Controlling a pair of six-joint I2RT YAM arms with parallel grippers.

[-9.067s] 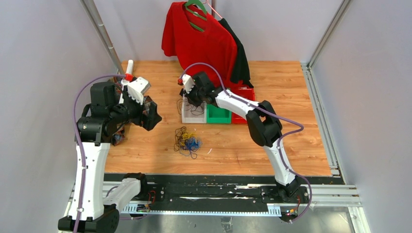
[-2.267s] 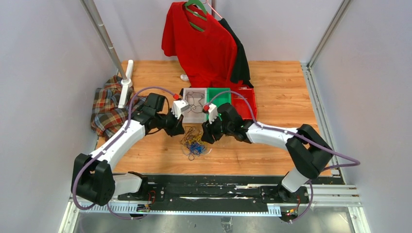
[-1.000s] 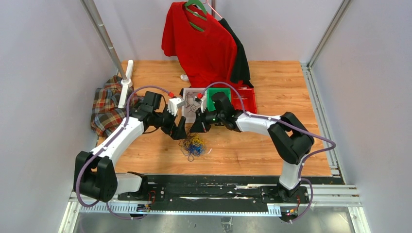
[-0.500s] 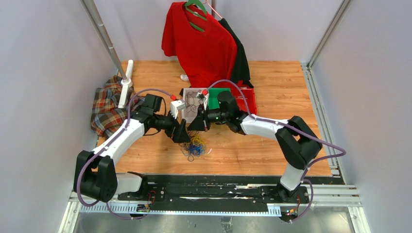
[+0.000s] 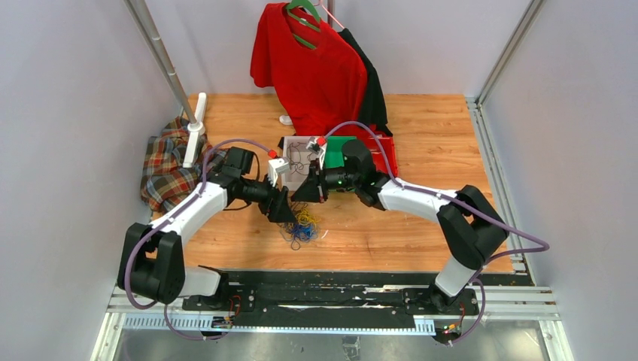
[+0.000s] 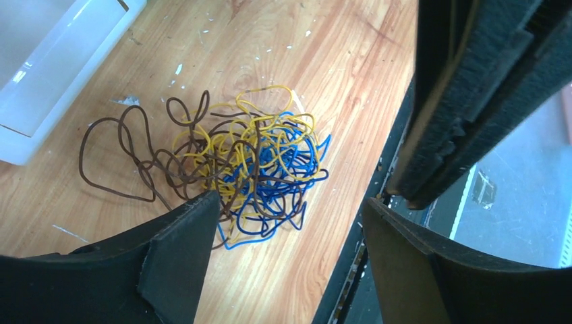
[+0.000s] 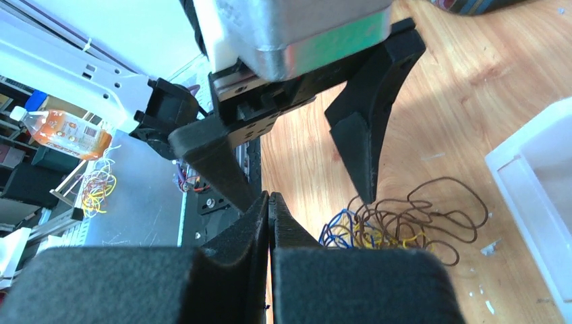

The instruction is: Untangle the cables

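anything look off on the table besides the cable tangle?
Yes. A plaid cloth lies crumpled at the left edge of the table, which is odd because it has nothing to do with the cables. Small white flecks also litter the wood beside the tangle.

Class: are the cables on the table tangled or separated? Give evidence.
Tangled: the cables lie in one heap on the table, brown, yellow and blue loops crossing through each other; only a dark cable lies apart, in the white bin.
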